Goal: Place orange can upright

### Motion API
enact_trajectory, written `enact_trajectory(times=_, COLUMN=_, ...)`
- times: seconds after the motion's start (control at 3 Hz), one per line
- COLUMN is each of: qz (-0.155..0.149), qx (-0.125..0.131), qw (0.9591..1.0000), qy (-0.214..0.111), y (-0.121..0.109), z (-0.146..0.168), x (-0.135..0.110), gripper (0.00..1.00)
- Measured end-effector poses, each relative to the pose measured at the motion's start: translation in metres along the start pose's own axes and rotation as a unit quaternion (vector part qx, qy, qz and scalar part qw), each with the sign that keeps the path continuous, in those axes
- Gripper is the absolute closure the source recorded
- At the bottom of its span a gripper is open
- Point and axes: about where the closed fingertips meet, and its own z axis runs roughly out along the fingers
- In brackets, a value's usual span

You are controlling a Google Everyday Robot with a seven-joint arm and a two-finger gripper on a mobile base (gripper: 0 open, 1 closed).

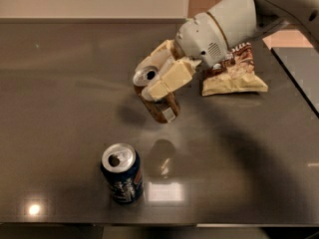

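- Camera view looks down on a dark glossy tabletop [60,108].
- The gripper [147,81] is over the middle of the tabletop, a little toward the far edge, on an arm that comes in from the far right corner.
- Its cream fingers [172,76] are clamped on the orange can [164,111], one on each side of the upper half.
- The orange can is tilted, with its silver top leaning toward the left edge and its base toward the near edge.
- The base is clear of the tabletop.
- A blue can [122,176] stands upright near the near edge, left of centre and well apart from the orange can.
- A snack bag [234,76] lies flat toward the far right corner, partly hidden by the arm.
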Motion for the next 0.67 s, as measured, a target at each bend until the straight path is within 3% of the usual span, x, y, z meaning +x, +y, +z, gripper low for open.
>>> enact_trajectory(times=0.67, qz=0.012, qx=0.03, qw=0.9953, qy=-0.091, y=-0.0082, z=-0.0081, x=0.0195, gripper=1.0)
